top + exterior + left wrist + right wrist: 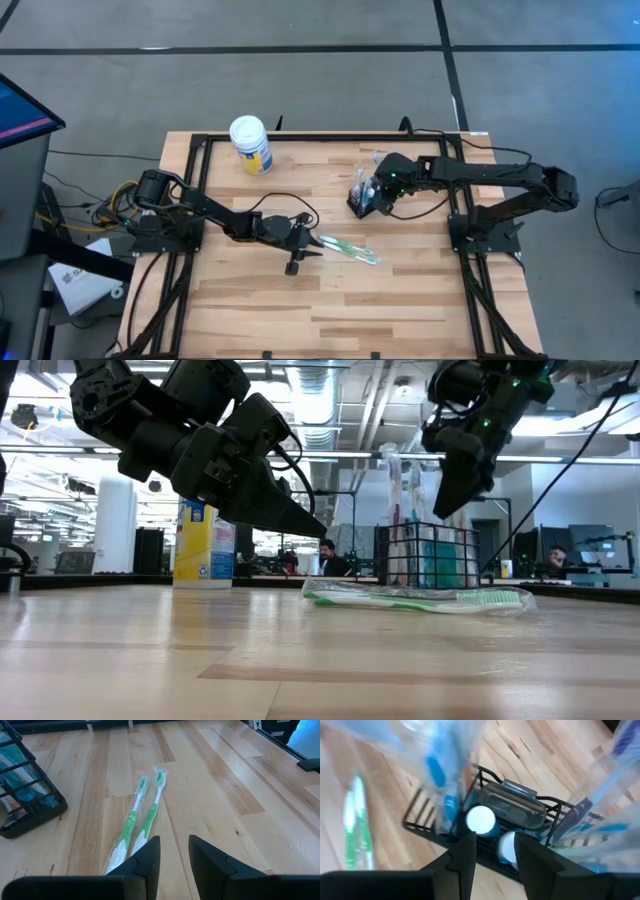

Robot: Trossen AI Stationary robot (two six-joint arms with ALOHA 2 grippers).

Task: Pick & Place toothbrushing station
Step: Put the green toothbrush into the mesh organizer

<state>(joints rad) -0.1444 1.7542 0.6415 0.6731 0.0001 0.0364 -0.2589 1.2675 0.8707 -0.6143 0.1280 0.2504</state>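
Toothbrushes (349, 248) lie on the table (330, 310) between the left gripper (307, 246) and the holder (363, 200)

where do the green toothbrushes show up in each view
High view: green toothbrushes lie mid-table, right of the left arm's tip.
Low view: flat at centre right.
Left wrist view: centre, running down to the left finger.
Right wrist view: blurred at the left edge.
Shared landmark: the black wire holder.

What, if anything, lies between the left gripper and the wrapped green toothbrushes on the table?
Nothing visible does. The left gripper hangs open just above the near end of the green toothbrushes, with only bare table around them. The wire-mesh holder stands off to one side, under the right gripper.
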